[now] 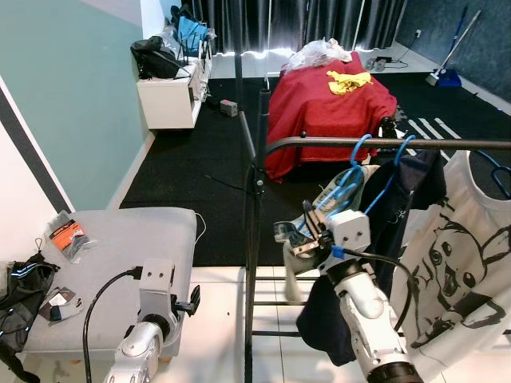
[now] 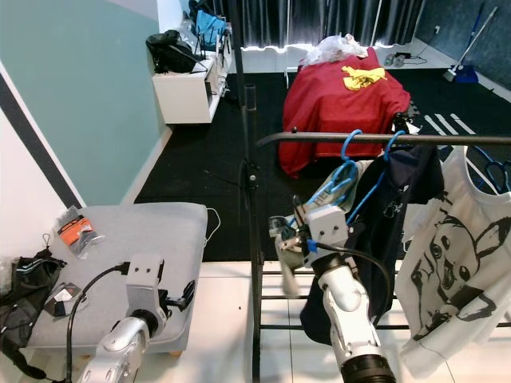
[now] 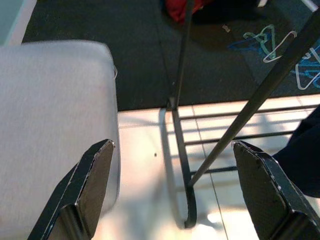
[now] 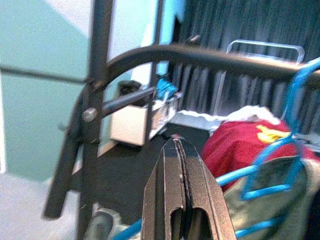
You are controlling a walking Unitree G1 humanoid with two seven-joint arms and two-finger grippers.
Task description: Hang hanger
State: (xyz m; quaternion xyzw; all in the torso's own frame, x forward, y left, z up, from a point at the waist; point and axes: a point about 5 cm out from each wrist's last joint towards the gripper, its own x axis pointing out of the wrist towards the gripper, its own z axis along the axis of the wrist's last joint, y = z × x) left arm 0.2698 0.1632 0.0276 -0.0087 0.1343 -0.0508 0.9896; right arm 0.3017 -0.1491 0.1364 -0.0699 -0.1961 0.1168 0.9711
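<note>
A black clothes rail [image 1: 383, 144] crosses the right side at chest height. Two blue hangers [image 1: 357, 163] hook over it; the left one carries a pale grey-green garment [image 1: 342, 191], the other a dark navy garment [image 1: 411, 191]. A white T-shirt with a cartoon print [image 1: 459, 263] hangs further right. My right gripper [image 1: 308, 217] is raised close to the pale garment and below the rail's bend. In the right wrist view its fingers [image 4: 176, 165] are shut, pointing up at the rail [image 4: 200, 54], with nothing visible between them. My left gripper [image 3: 172, 145] is held low and open over white tiles.
The rack's upright post [image 1: 253, 239] and its low bars stand between my arms. A grey padded bench [image 1: 128, 239] with small packets and a black bag is at the left. Beyond the black carpet are a red-covered piece of furniture [image 1: 319, 104] and a white cabinet [image 1: 172, 100].
</note>
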